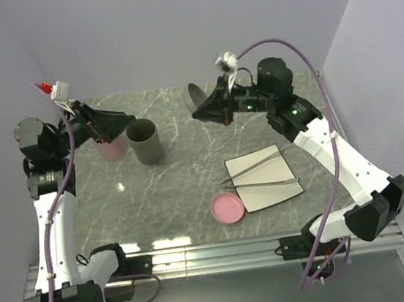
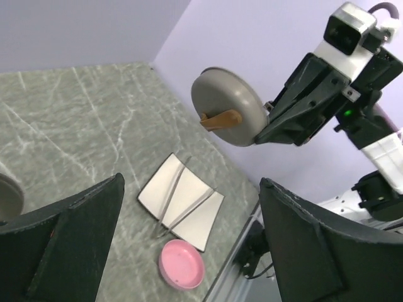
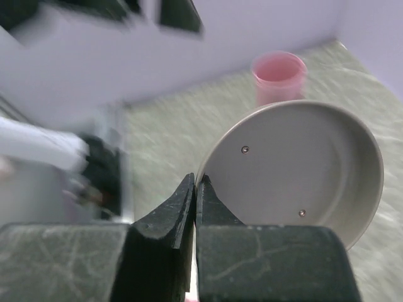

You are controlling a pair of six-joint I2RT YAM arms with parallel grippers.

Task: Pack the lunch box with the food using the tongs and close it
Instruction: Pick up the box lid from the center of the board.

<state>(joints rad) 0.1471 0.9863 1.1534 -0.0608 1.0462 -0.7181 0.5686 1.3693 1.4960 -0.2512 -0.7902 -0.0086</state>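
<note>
My right gripper [image 1: 206, 111] is shut on the rim of the lunch box's round grey lid [image 1: 196, 95], holding it in the air over the back of the table. In the right wrist view the jaws [image 3: 196, 182] pinch the lid [image 3: 296, 170] at its edge. The lid's wooden handle [image 2: 220, 119] shows in the left wrist view. The grey cylindrical lunch box body [image 1: 144, 142] stands upright at the back left. My left gripper [image 1: 119, 126] hovers open beside it, above a pink cup [image 1: 111, 147]. The silver tongs [image 1: 258, 173] lie on a white square plate [image 1: 277, 192]. The food is out of view.
A pink shallow lid [image 1: 227, 208] lies next to the plate's near-left corner, close to the table's front edge. The pink cup [image 3: 279, 75] also shows beyond the held lid. Purple walls close in the table at the back and sides.
</note>
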